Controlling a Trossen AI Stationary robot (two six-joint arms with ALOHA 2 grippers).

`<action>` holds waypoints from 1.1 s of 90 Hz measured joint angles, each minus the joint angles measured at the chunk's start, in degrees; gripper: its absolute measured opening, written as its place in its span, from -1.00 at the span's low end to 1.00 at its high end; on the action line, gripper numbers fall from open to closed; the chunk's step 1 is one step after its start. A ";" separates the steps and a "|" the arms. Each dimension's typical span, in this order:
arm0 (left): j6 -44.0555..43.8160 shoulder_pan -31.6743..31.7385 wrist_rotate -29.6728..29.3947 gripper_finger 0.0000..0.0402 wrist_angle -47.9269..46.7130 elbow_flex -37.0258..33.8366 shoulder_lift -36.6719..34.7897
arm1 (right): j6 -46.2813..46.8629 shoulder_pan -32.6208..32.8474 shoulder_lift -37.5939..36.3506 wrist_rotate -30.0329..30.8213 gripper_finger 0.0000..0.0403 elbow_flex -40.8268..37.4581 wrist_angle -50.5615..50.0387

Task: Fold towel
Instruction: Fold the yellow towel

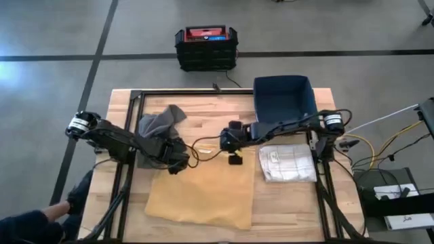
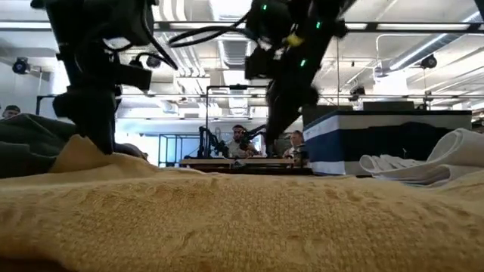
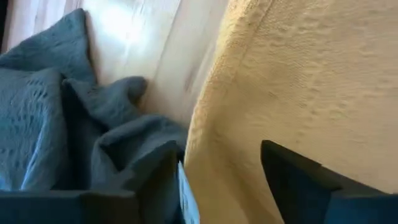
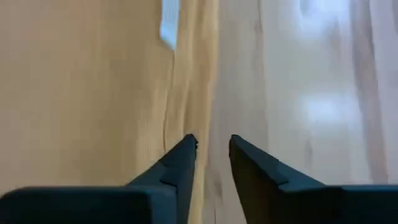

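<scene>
The yellow towel lies flat on the desk. The left hand, fingers spread wide, straddles its far-left corner. The right hand, fingers narrowly apart, hangs over its far-right edge.

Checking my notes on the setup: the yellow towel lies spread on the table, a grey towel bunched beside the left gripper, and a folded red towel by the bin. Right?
Not quite: the high view shows the folded towel by the bin is white, not red. The rest stands.
</scene>
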 joint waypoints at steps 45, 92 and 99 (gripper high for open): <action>-19.18 -19.49 10.93 0.02 12.74 -0.67 0.41 | 19.09 18.75 -9.38 -6.34 -0.42 -27.80 37.70; -38.47 -30.46 13.15 -0.26 22.37 -0.76 8.40 | 19.44 22.66 -9.97 -6.47 -0.82 -28.98 15.89; -38.21 -30.20 13.84 -0.31 23.08 -0.68 9.57 | 18.41 22.66 -12.38 -6.72 -0.84 -28.86 15.82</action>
